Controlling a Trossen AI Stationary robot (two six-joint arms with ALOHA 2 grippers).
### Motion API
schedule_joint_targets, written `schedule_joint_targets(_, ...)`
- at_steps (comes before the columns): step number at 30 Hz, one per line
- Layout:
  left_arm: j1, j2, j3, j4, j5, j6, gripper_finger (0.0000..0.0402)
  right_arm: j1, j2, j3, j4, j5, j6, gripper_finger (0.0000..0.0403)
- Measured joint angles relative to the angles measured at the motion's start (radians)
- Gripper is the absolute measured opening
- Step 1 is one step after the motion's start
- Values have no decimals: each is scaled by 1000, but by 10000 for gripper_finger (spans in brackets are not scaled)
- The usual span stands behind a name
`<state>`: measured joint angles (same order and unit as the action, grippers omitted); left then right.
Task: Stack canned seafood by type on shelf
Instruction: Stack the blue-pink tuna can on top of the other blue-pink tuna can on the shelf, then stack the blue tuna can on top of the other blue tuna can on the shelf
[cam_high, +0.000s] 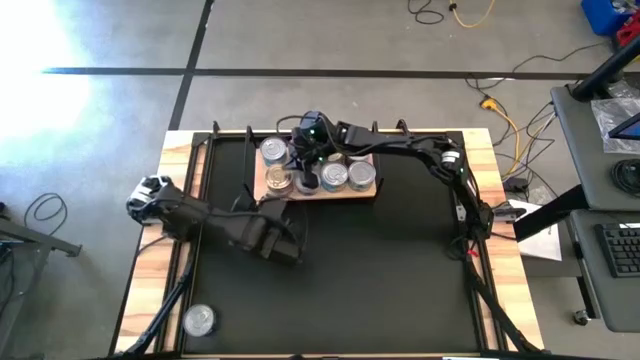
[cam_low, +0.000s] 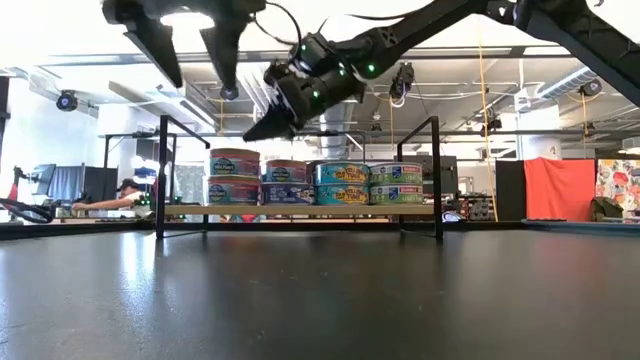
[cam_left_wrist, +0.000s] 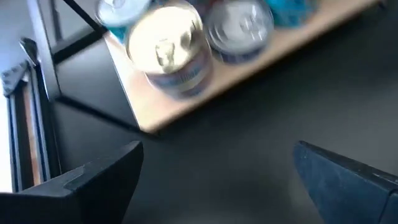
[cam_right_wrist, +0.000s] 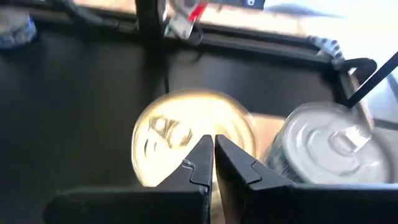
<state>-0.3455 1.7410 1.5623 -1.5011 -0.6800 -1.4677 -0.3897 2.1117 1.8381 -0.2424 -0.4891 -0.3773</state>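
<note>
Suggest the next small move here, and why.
Probably send the open, empty left gripper toward the lone tin at the table's near-left corner: it is the only can off the shelf, while the shut right gripper hovers over the stacks.

Robotics lab: concrete floor with loose cables, desk with keyboard at 3 o'clock, ceiling trusses.
</note>
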Motion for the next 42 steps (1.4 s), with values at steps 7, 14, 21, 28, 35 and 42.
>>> schedule_joint_targets(7,-193,-2,0,-15,177,-18,396,10,0,132,-115,7,13,9)
schedule_joint_targets(14,-419,-2,-14,-9,359,-219,396,66,-2,276,-298,92,23,9)
schedule_joint_targets(21,-589,-2,-20,28,456,-468,396,170,-2,339,-548,293,14,9)
schedule_joint_targets(28,-636,-2,-25,23,455,-558,396,164,1,233,-584,366,90,9)
schedule_joint_targets(35,-635,-2,-34,-4,453,-502,396,168,2,138,-461,393,104,9)
schedule_joint_targets(42,-633,-2,-40,-37,450,-503,396,166,33,133,-350,439,106,9)
